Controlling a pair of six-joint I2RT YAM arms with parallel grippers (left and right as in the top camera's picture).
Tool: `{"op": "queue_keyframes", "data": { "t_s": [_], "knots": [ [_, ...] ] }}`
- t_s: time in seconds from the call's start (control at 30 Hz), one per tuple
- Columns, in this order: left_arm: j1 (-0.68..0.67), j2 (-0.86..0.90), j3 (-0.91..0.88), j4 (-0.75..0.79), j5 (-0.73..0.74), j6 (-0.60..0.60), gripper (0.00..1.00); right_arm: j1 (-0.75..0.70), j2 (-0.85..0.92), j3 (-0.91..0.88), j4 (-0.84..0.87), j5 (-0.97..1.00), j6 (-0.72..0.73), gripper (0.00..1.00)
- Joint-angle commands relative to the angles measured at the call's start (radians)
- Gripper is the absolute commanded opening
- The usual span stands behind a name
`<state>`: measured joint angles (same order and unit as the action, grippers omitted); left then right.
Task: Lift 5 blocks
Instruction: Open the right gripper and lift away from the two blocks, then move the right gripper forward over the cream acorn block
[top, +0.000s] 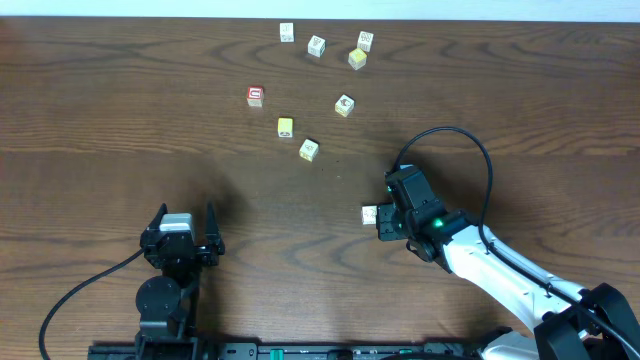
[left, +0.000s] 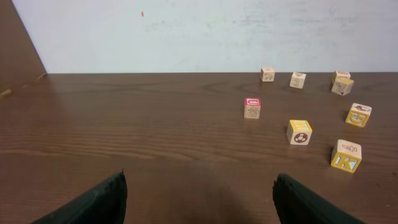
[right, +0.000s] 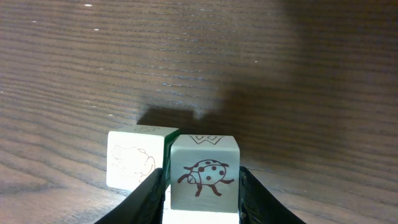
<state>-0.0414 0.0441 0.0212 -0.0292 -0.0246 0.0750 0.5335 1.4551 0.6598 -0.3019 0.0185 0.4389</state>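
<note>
- The right claw (right: 200, 186) stood narrow, its two black fingers (right: 149, 196) close against either side of a small cream-white wooden ladybird cube (right: 204, 169). Whether they pressed it or only flanked it could not be told.
- The ladybird cube showed a red-brown ladybird on the face turned to the wrist camera and a letter W on the face beyond it.
- A second small cream-white wooden cube with a faint outline drawing, the faint-drawing cube (right: 135, 158), sat right against the ladybird cube's left side. It had a green side next to the ladybird cube and lay outside the fingers.
- From overhead, one pale cube showed just beside the right claw's tip on its left, and the claw's body hid whatever lay between the fingers.
- Both cubes lay on the dark brown wooden table (top: 120, 100), toward its right half and nearer the robot than the other cubes.
- The left claw (left: 199, 176) stood wide with nothing between its fingers, raised at the near edge and well apart from every cube.
- Farther out, toward the middle of the table, lay a yellow wooden K cube (left: 346, 155) with a yellow letter and a yellow wooden round-mark cube (left: 299, 132).
- A red-topped wooden cube (left: 252, 107) stood to their left, apart from them.
- Beyond these, a yellow-edged tilted cube (left: 358, 115) lay alone.
- Near the far edge, four far cubes (top: 316, 45) formed a loose row, three cream and one yellow, and the two rightmost almost touched.
</note>
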Motion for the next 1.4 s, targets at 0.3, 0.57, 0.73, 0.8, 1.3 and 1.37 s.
{"op": "queue_keyframes", "data": {
  "t_s": [0.3,0.57,0.73,0.8,1.3,1.37],
  "knots": [
    [-0.004,-0.002,-0.017,-0.041,-0.012,-0.008,0.76,0.005,0.008,-0.002,-0.005,0.0,-0.006,0.34],
    [-0.004,-0.002,-0.017,-0.042,-0.012,-0.008,0.75,0.005,-0.003,0.0,-0.009,0.006,-0.01,0.34],
    [-0.004,-0.002,-0.017,-0.042,-0.012,-0.008,0.75,0.005,-0.08,0.016,-0.064,0.008,-0.053,0.36],
    [-0.004,-0.002,-0.017,-0.042,-0.012,-0.008,0.75,0.005,-0.128,0.033,-0.116,0.018,-0.071,0.39],
    [-0.004,-0.002,-0.017,-0.041,-0.012,-0.008,0.76,0.002,-0.199,0.163,-0.096,0.03,-0.169,0.89],
    [-0.004,-0.002,-0.017,-0.041,-0.012,-0.008,0.75,0.002,-0.11,0.238,-0.069,0.035,-0.225,0.91]
  ]
}}
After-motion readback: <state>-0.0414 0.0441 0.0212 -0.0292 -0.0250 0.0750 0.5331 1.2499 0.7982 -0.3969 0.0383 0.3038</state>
